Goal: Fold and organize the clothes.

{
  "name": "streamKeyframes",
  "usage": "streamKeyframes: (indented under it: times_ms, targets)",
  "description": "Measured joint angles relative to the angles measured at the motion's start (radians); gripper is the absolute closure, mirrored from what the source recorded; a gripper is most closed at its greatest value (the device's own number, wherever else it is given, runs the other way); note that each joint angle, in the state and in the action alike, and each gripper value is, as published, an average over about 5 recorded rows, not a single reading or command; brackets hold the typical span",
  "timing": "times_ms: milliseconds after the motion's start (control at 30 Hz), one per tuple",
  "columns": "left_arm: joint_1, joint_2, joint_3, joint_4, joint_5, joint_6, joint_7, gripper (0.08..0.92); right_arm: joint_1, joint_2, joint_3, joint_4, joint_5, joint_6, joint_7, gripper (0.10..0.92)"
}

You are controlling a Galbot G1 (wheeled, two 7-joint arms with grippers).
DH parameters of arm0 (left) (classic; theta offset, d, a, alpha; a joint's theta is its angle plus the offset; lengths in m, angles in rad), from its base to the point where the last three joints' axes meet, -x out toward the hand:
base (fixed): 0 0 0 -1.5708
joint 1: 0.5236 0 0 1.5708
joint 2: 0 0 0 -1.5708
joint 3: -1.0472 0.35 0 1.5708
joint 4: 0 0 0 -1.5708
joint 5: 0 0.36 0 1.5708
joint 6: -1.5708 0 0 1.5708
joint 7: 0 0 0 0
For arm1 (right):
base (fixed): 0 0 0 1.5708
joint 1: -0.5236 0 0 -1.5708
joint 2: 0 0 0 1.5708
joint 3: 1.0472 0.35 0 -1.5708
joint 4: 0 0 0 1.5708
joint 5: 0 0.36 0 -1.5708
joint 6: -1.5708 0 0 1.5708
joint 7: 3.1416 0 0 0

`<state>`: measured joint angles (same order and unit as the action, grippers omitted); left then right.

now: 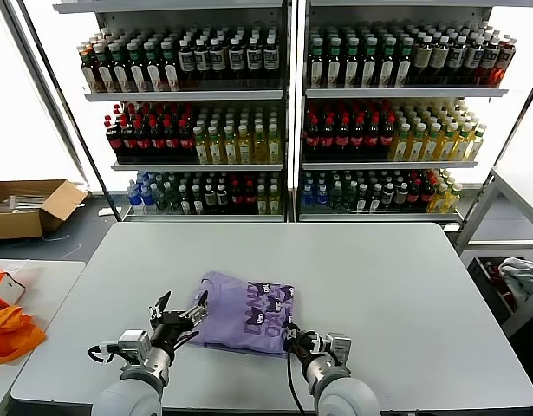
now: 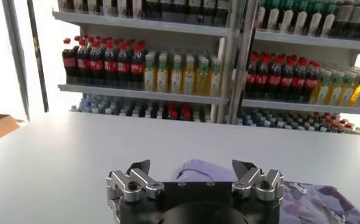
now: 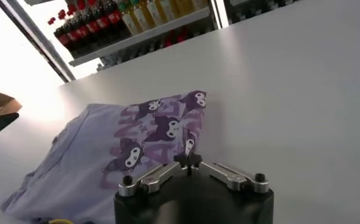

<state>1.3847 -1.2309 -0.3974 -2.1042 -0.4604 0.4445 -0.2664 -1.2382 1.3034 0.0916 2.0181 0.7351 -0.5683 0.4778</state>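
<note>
The lavender T-shirt (image 1: 240, 322) lies folded on the white table (image 1: 379, 286) near its front edge, with its dark purple and white graphic (image 1: 270, 314) facing up on the right part. My left gripper (image 1: 181, 312) is open and empty at the shirt's left edge. In the left wrist view the gripper (image 2: 192, 167) has its jaws wide apart with the shirt (image 2: 201, 170) just beyond them. My right gripper (image 1: 292, 334) is shut at the shirt's front right corner. In the right wrist view its tips (image 3: 188, 160) meet at the edge of the shirt (image 3: 101, 152); I cannot tell if fabric is pinched.
Shelves of bottles (image 1: 283, 113) stand behind the table. A cardboard box (image 1: 28, 206) sits on the floor at far left. An orange bag (image 1: 8, 334) lies on a side table to the left. A whitish-grey cloth bundle (image 1: 522, 277) lies at the right.
</note>
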Motion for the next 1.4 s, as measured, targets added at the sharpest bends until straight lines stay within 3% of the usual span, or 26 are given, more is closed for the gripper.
streamKeyframes:
  times_ms: [433, 1167, 1267, 1400]
  targets:
    - [0.008, -0.016, 0.003, -0.005, 0.003, 0.002, -0.007, 0.177, 0.024, -0.136, 0.090, -0.033, -0.056, -0.009, -0.068, 0.896]
    - [0.044, -0.048, 0.008, -0.009, 0.020, -0.005, -0.004, 0.177, -0.026, -0.143, 0.011, 0.044, -0.456, 0.014, -0.212, 0.276]
    - [0.046, -0.052, 0.011, -0.009, 0.024, -0.006, -0.004, 0.177, -0.024, -0.140, -0.013, 0.044, -0.477, 0.010, -0.213, 0.219]
    - [0.049, -0.055, 0.018, -0.009, 0.030, -0.004, -0.004, 0.177, -0.019, -0.145, -0.033, 0.044, -0.483, 0.002, -0.205, 0.204]
